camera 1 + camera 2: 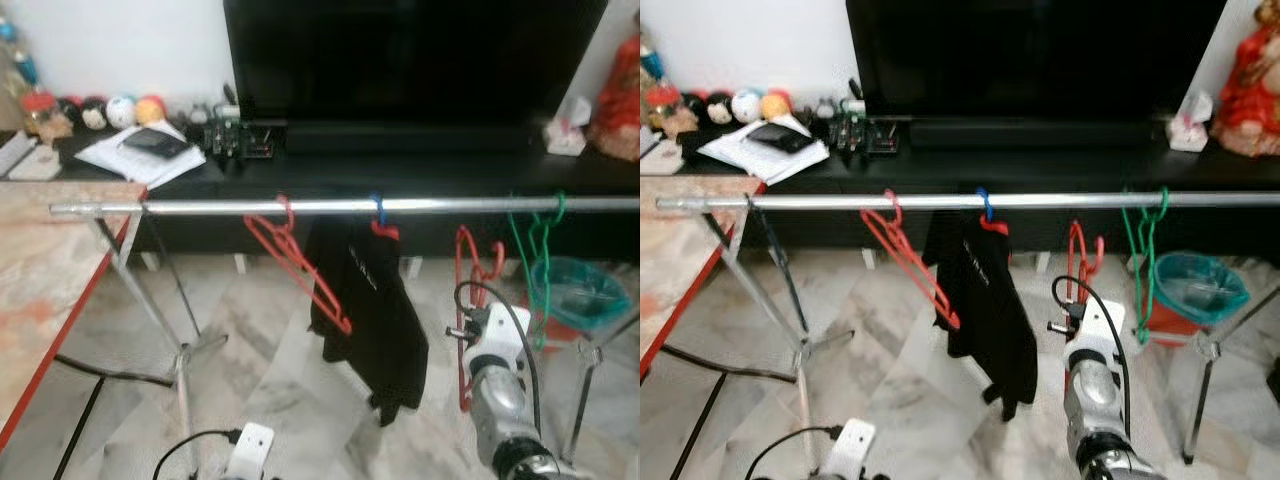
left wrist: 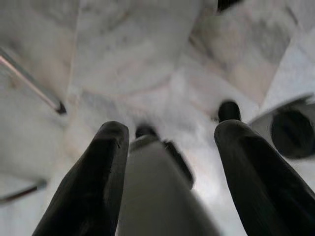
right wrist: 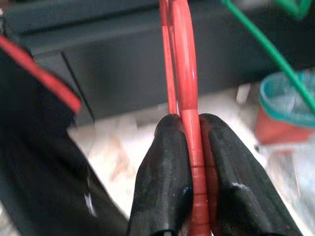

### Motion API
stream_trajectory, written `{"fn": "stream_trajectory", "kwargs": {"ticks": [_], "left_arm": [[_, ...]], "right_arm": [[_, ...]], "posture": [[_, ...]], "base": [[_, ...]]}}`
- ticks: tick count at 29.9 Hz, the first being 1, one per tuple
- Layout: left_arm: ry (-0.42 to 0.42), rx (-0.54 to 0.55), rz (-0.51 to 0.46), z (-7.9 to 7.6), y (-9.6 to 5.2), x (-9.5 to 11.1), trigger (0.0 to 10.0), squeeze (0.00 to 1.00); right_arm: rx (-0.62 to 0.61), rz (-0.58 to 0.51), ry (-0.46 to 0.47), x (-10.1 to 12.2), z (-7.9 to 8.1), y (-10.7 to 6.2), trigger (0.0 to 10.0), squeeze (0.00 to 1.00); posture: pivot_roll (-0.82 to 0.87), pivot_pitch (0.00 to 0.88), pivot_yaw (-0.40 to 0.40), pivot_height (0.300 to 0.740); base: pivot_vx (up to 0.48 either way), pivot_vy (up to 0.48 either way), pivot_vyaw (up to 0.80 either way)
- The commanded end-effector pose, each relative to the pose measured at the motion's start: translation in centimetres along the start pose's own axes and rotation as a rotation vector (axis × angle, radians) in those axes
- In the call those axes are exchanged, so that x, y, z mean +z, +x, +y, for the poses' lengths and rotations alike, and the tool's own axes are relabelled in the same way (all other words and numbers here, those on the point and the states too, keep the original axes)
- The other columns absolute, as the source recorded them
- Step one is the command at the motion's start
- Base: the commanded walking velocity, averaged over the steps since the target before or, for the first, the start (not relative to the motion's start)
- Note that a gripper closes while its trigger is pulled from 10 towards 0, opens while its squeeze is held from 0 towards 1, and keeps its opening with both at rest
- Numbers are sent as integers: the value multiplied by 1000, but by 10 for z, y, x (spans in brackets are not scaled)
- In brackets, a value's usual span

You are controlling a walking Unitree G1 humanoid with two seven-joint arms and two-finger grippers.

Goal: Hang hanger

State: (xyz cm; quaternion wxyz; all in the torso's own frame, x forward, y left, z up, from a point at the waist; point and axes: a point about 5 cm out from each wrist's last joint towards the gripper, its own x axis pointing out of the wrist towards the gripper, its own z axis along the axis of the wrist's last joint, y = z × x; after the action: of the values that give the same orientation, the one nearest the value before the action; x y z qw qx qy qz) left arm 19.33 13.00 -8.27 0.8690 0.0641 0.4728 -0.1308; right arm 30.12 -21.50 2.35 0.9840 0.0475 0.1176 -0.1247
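Fingers (image 3: 165, 172) of right end effector (image 3: 193, 147) clamp red hanger (image 3: 187, 88), hook unseen.

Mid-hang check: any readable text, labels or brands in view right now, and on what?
No text here can be read.
Black shirt on the rail: a pale print on the front, too blurred to read.
Papers on the TV bench: too small and blurred to read.
Red hanger in the right gripper, jaws shut on it: no marking seen.
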Motion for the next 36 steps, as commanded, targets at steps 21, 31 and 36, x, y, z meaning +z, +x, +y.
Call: {"fn": "stream_trajectory", "kwargs": {"ticks": [21, 31, 36], "left_arm": [[-18, 40, 21, 8, -2, -7, 10000, 0], [-14, 37, 23, 8, -2, -7, 10000, 0], [-10, 34, 24, 8, -2, -7, 10000, 0]], "right_arm": [[2, -73, 24, 5, 9, -2, 10000, 0], [-1, -97, 29, 16, 10, 4, 10000, 0], [27, -74, 23, 31, 15, 15, 10000, 0]], "posture": [[-3, 0, -16, 740], [-2, 0, -12, 740], [-1, 0, -12, 740]], "base": [[0, 0, 0], [0, 0, 0], [0, 0, 0]]}}
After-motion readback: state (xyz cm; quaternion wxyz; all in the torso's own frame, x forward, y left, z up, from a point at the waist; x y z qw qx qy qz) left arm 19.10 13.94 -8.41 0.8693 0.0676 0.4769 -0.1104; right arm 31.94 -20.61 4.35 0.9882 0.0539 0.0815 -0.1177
